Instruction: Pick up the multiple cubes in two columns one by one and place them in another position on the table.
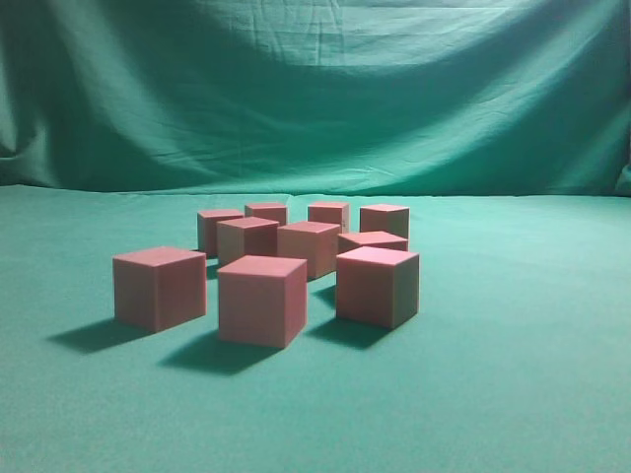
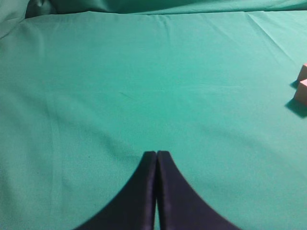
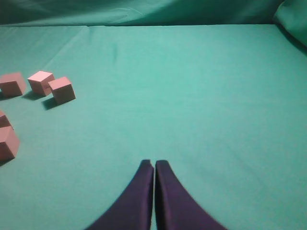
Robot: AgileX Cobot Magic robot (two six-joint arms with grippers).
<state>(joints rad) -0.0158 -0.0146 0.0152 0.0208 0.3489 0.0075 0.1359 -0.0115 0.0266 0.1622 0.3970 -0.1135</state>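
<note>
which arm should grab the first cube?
Right, probably. The right gripper sees five of the cubes at the left of its view; the left gripper catches only two at its right edge. Both are shut and empty over bare table.

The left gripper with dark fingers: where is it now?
Left wrist view: the left gripper is shut over bare green cloth table, reddish-pink cubes far right.

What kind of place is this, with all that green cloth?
Probably a robot test setup, not a home: green cloth covers the table and hangs as a backdrop, with only plain pink cubes laid out.
</note>
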